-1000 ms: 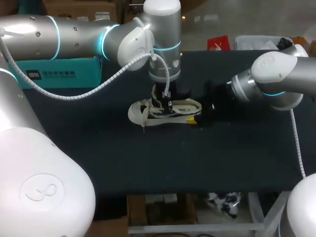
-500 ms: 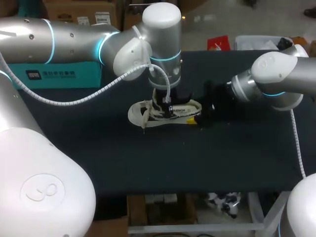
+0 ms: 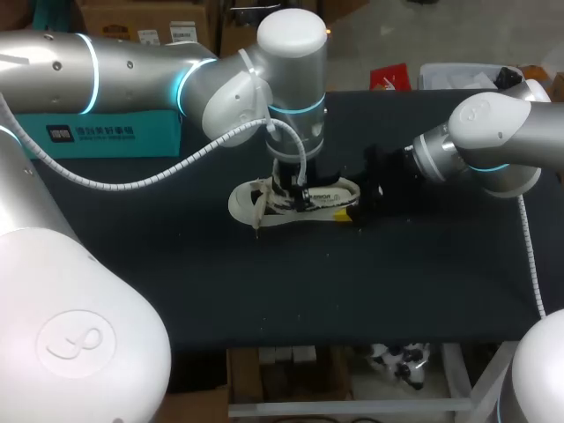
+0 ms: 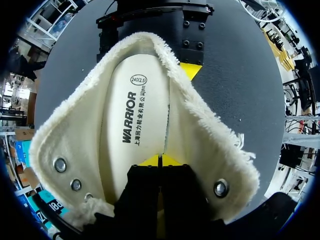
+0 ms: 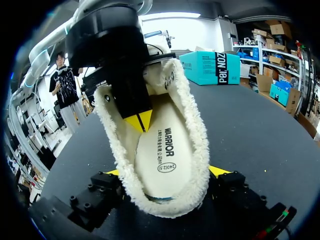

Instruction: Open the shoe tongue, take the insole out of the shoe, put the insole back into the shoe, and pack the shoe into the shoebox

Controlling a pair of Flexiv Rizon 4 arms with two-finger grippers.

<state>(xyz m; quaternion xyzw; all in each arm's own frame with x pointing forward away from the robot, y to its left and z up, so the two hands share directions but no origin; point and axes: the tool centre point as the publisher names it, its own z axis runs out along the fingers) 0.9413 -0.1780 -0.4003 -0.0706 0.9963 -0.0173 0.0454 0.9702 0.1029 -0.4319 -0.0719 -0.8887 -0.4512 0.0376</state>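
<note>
Dark cloth covered the table (image 3: 264, 300), and right in the middle of it lay the cream, fleece-lined shoe with black-and-white sides (image 3: 256, 203), toe toward my left and heel toward my right. From above came the left arm, standing straight over the opening, and the left gripper (image 4: 160, 161) had its yellow tips pressed tightly together, down inside the shoe and resting on the pale, printed insole (image 4: 132, 115). I could not see anything caught between those tips. At the heel the right gripper (image 5: 165, 175) was doing the bracing work: one yellow finger (image 5: 112, 172) on each side of the heel, both against it, clamping the shoe in place. The collar gaped wide, eyelets spread to both sides, so the opening step looked done, though the tongue itself was hidden behind the left fingers. The insole sat flat along the shoe's floor, so either the pull-out had not begun or the insole was already going back in; the views did not settle which. Packing clearly remained to be done, because the teal cardboard shoebox (image 3: 106, 137) sat at the table's far left, well apart from the shoe.
</note>
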